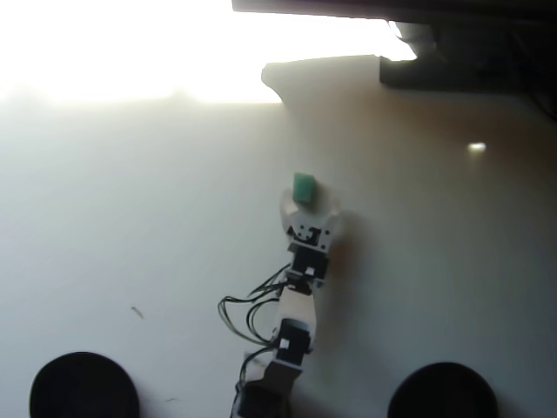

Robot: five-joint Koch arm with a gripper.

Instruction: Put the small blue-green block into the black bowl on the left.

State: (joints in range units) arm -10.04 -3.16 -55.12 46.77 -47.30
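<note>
The small blue-green block (305, 186) lies on the white table, a little right of centre in the overhead view. My gripper (310, 205) is open, just below the block, with its two white fingertips spread on either side of the block's lower edge. The block is not held. The black bowl (83, 386) sits at the bottom left corner, far from the gripper. The white arm reaches up from the bottom edge to the gripper.
A second matching black bowl (443, 391) sits at the bottom right. Loose black cables (248, 306) hang left of the arm. Dark equipment (461, 43) fills the top right, and strong glare washes out the top left.
</note>
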